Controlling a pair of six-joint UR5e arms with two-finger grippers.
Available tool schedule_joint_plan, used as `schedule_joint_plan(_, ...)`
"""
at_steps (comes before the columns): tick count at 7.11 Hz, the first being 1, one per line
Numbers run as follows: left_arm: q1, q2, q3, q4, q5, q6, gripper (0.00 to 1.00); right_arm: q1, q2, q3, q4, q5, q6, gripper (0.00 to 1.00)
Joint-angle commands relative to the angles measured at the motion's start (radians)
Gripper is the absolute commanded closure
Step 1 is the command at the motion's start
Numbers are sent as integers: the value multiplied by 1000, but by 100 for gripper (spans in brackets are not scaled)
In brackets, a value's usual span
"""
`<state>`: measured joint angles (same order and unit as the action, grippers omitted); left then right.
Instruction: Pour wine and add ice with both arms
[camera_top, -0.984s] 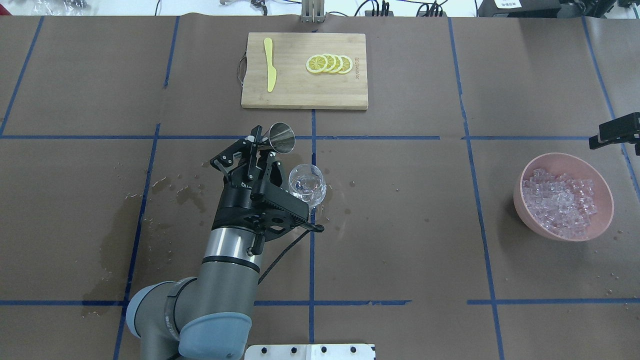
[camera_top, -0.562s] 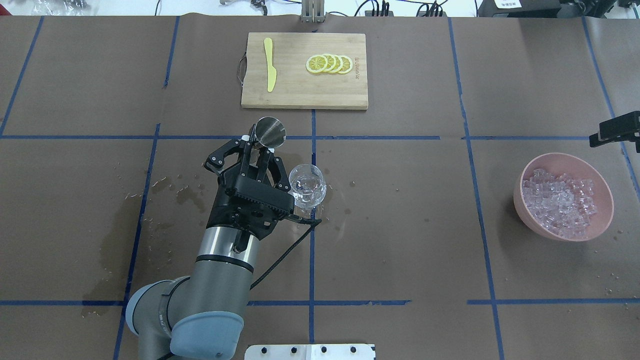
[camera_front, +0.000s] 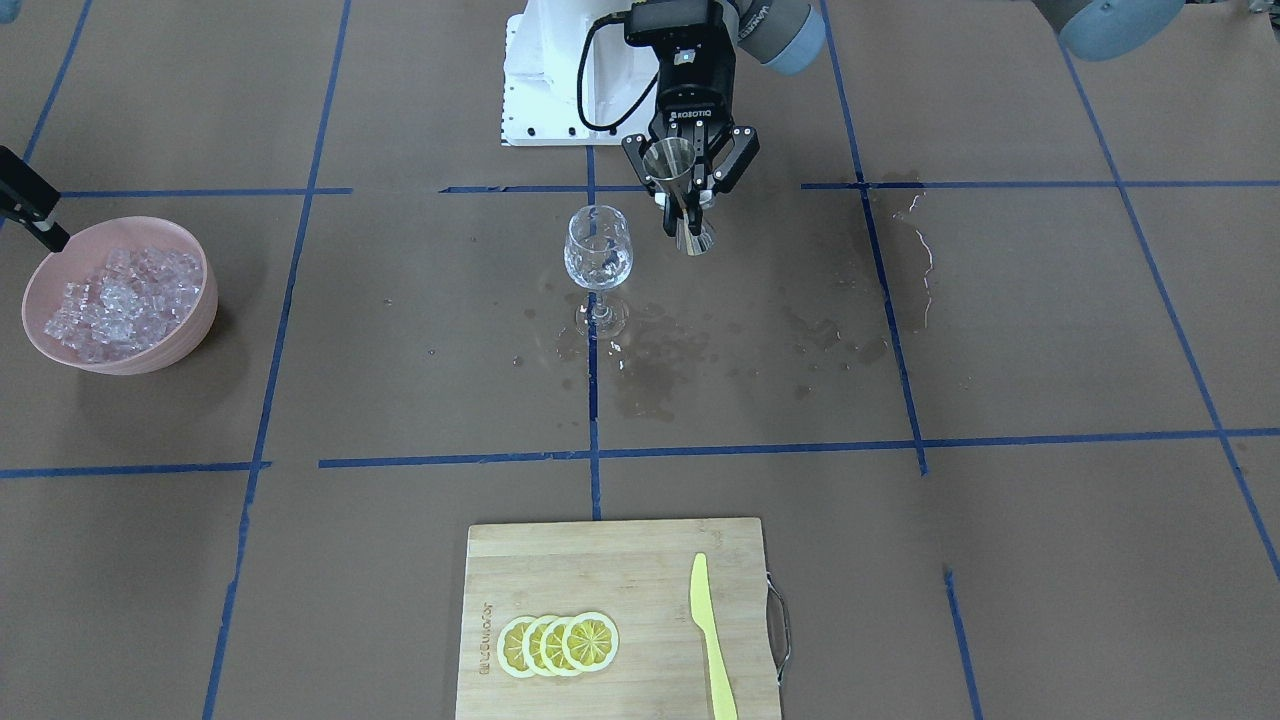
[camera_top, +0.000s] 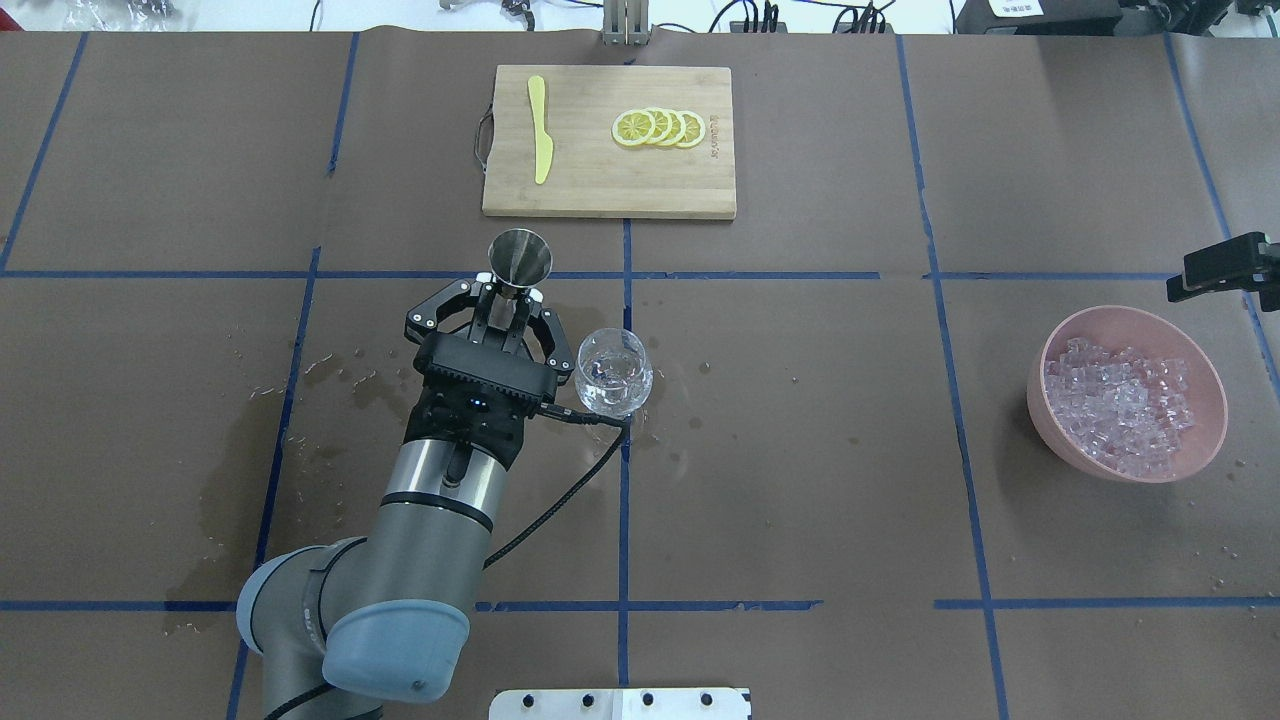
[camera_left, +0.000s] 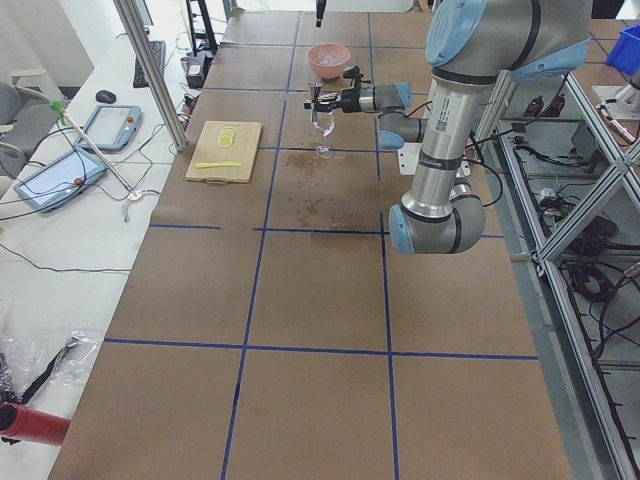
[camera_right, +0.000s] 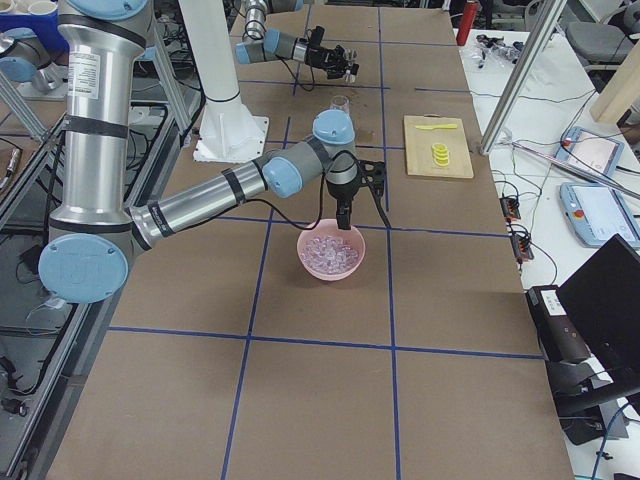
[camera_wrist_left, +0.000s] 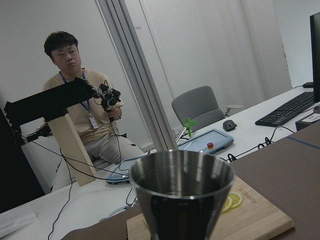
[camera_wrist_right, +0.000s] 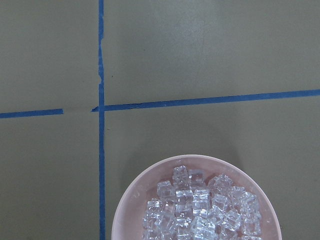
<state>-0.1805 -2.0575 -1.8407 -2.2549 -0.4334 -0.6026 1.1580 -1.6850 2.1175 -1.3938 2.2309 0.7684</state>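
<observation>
My left gripper is shut on the waist of a steel jigger, held upright above the table just left of the clear stemmed glass. In the left wrist view the jigger looks dark inside; I cannot tell whether wine is in it. The glass glints low in its bowl. The ice lies heaped in a pink bowl at the right. My right gripper hangs above the bowl's far edge; I cannot tell whether it is open. Its wrist view shows the ice below.
A wooden cutting board at the far middle carries lemon slices and a yellow knife. Wet patches darken the paper left of the glass. A seated person is beyond the table.
The left gripper has turned the jigger from tilted toward the glass back to upright and moved it a little left, away from the glass. The right arm's black part edged slightly left.
</observation>
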Motion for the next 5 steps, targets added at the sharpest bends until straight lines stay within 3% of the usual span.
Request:
schedule_joint_plan(1, -65, 14, -23, -2, -120, -113, 100, -41, -2, 1, 41, -36, 46, 0)
schedule_joint_plan(3, -95, 60, -78, -5, -140, -152, 100, -82, -4, 7, 45, -74, 69, 0)
schedule_joint_plan(5, -140, 86, -116, -5, -198, -209, 100, -139, -62, 7, 139, -134, 92, 0)
